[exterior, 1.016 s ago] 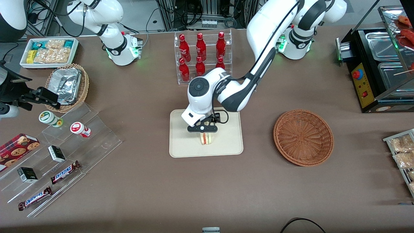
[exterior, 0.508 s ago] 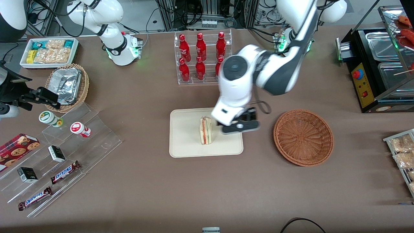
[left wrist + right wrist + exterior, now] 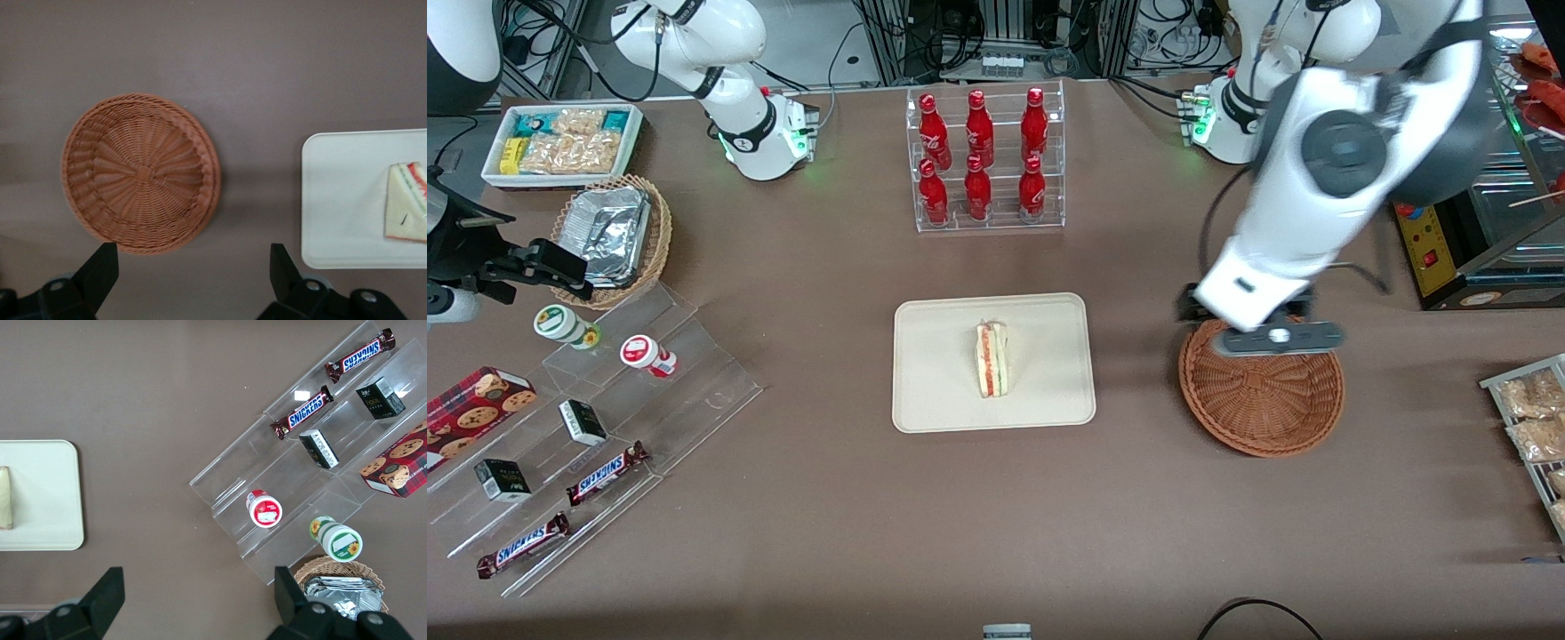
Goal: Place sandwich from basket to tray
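Observation:
The sandwich lies on its side in the middle of the cream tray, its red and green filling edge showing; its corner also shows in the left wrist view as the sandwich on the tray. The reddish-brown wicker basket stands empty toward the working arm's end of the table, and the basket fills much of the wrist view. My gripper hangs high above the basket's rim, open, with nothing between its fingers.
A clear rack of red bottles stands farther from the front camera than the tray. A black food warmer sits at the working arm's end. Acrylic steps with snacks, a foil-filled tan basket and a white snack bin lie toward the parked arm's end.
My gripper rose from over the sandwich on the tray and swung sideways to above the basket. The sandwich stays on the tray.

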`<action>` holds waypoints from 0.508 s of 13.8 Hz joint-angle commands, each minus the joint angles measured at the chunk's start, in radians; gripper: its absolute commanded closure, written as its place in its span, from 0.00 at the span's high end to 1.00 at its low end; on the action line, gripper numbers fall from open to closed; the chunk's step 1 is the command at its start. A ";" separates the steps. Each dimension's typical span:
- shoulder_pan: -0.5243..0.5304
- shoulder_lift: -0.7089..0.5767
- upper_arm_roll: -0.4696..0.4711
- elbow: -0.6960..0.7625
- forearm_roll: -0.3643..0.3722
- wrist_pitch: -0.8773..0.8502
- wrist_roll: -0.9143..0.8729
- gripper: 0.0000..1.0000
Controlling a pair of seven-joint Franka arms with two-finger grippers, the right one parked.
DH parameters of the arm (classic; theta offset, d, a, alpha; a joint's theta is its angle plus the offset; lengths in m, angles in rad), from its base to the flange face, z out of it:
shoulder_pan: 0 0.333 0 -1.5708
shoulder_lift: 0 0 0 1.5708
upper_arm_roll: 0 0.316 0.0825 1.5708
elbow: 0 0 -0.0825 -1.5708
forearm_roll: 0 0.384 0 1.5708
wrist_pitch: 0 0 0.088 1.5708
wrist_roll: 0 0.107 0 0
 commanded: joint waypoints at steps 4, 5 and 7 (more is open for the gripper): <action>-0.018 -0.107 0.109 -0.033 -0.022 -0.084 0.143 1.00; -0.018 -0.125 0.122 -0.033 -0.022 -0.099 0.148 1.00; -0.018 -0.162 0.137 -0.034 -0.022 -0.134 0.157 1.00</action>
